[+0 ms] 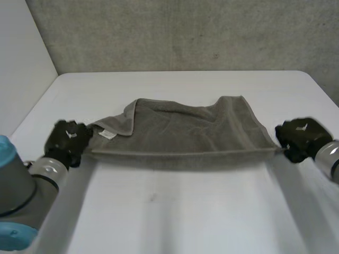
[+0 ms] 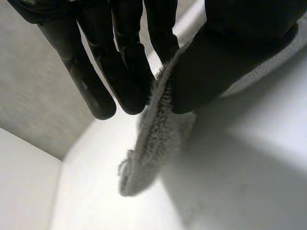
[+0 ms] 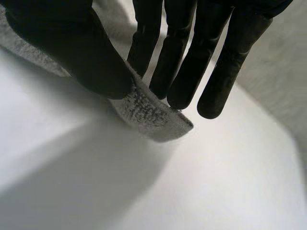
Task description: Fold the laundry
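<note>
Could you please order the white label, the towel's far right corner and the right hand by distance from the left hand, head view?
1. white label, beside the left hand.
2. towel's far right corner, rear edge.
3. right hand, opposite end.

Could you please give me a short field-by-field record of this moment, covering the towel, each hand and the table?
towel: grey-brown towel, near edge pulled straight between the two hands and apparently lifted, far part lying rumpled on the table
label: small white label near the towel's left end
left hand: left hand pinches the near left corner between thumb and fingers
right hand: right hand pinches the near right corner the same way
table: white table, bare in front of the towel
fold: not yet made
</note>
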